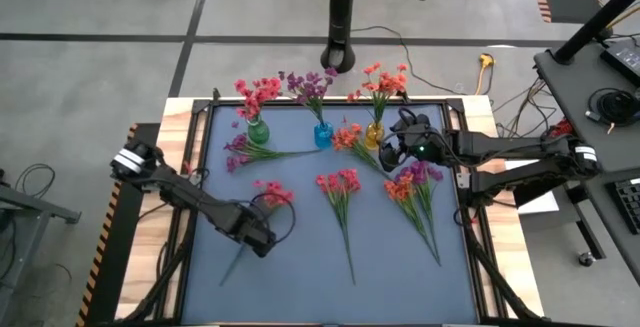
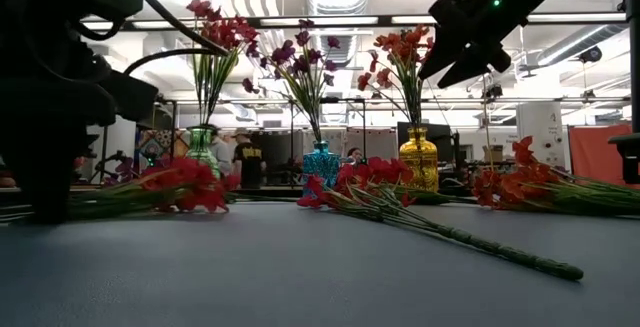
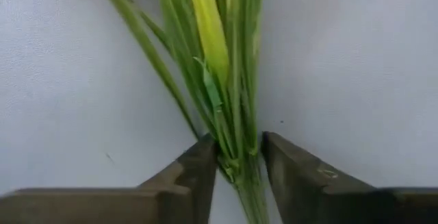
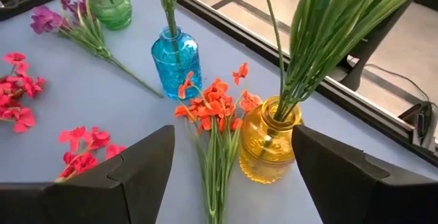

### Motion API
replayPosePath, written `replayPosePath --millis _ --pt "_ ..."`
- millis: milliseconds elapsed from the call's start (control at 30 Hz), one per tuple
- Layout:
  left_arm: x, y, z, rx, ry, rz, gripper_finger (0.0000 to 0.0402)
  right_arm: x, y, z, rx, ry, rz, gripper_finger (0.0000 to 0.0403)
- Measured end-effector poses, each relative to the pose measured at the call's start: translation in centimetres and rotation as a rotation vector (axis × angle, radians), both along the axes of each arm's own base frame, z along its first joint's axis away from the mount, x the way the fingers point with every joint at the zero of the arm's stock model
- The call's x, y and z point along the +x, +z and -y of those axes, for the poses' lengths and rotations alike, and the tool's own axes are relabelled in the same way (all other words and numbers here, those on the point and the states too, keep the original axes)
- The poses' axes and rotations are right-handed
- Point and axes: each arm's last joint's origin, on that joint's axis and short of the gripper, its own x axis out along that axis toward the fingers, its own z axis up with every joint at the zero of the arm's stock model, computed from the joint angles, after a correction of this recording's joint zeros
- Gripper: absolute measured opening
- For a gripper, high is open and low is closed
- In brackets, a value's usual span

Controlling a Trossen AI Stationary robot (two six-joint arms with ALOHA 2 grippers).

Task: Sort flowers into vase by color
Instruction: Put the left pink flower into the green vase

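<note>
Lying flat on the blue-grey table mat [image 1: 300, 267], a pink-red sprig [image 1: 270, 196] is being taken by the left gripper [image 1: 256, 235], whose fingers are closing around the bundle of green stems [image 3: 236, 138] low down; in the left wrist view the pads are nearly touching the stalks but contact is not certain.

Judging from that view, the thin stems are splaying, so some may be slipping out as the fingers close, or the sprig may be swinging blossom-down when lifted and brushing its neighbours.

Over by the far row, the right gripper [image 1: 393, 153] is hovering with its fingers spread wide and empty, above the orange sprig [image 4: 215, 111] lying just beside the yellow vase [image 4: 269, 142]. That vase is already holding orange-red flowers, the blue vase [image 4: 176, 63] purple ones, the green vase [image 4: 109, 1] pink-red ones.

Other sprigs are lying loose: a purple one [image 1: 242, 150] near the green vase, a pink-red one [image 1: 338, 184] mid-table, and an orange and purple pair [image 1: 412, 182] on the right. The purple sprig is lying between the held flower and its green vase, so a low carry could be snagging it.
</note>
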Motion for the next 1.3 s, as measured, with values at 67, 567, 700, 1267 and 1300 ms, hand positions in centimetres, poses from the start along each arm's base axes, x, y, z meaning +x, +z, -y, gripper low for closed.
replayPosePath --millis 67,567,700,1267,1300 --pt "0.3 0.4 0.3 0.011 -0.008 0.005 0.0066 0.0 0.0 -0.2 0.004 0.004 0.004 0.0290" --pt "2.8 3.2 2.6 -0.006 -0.423 0.361 0.0004 0.0 0.6 -2.8 0.000 0.125 0.034 0.0288" --pt "3.2 5.3 2.4 0.099 -0.542 0.515 0.0002 0.3 0.4 -3.7 -0.019 0.184 0.012 0.0288" --pt "2.1 13.1 -0.1 0.646 -0.781 1.182 0.0001 9.4 -1.6 -9.5 -0.224 0.705 0.411 0.0288" --pt "1.9 13.0 -0.4 0.654 -0.763 1.206 0.0001 10.1 -1.8 -9.7 -0.249 0.724 0.471 0.0288"
